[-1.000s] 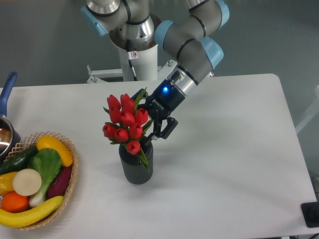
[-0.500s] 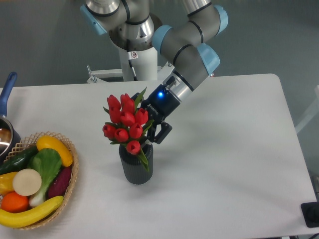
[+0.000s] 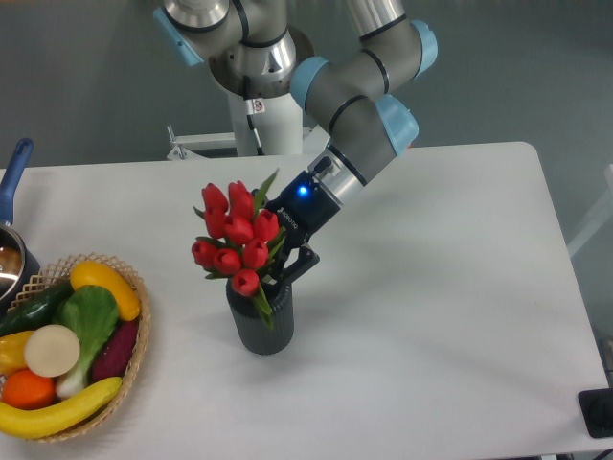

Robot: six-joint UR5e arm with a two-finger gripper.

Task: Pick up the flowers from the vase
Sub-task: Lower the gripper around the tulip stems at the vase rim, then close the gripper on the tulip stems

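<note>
The flowers (image 3: 233,241), a bunch of red tulip buds with green leaves, stand in the vase (image 3: 259,321), a short dark ribbed cylinder left of the table's middle. My gripper (image 3: 284,265) comes in from the upper right, tilted down to the left, at the stems just above the vase's mouth. One dark finger (image 3: 301,259) shows to the right of the stems. The other finger is hidden behind the buds and leaves. The jaws look spread around the stems, not clamped. The bunch leans slightly to the left.
A wicker basket (image 3: 142,331) of produce sits at the left front edge, holding a banana (image 3: 57,412), an orange (image 3: 29,388) and greens. A pot with a blue handle (image 3: 13,172) stands at the far left. The arm's base (image 3: 259,105) is behind the table.
My gripper has moved left and down, in among the stems at the vase's mouth. The bunch has shifted slightly to the left.
</note>
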